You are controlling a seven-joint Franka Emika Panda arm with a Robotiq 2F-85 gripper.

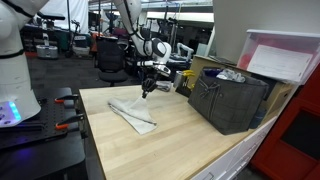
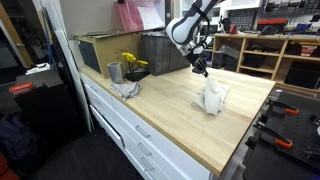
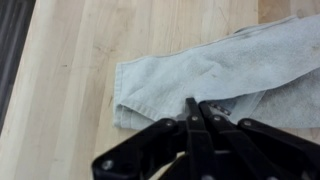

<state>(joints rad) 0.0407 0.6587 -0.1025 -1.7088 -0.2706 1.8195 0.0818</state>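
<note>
Pale grey rumpled cloth towel [image 3: 215, 70] is lying on the light wooden tabletop [image 3: 60, 90], its long axis running crosswise just ahead of the black gripper [image 3: 197, 108], which is hovering over its near edge, jaws pinched together on the cloth.

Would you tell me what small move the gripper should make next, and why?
Probably keep the jaws shut for now. The gripper is shut with a bit of cloth pinched, and in an exterior view it hangs just above one end of the grey cloth lying on the wooden table. Shut, it keeps hold of the cloth.
</note>
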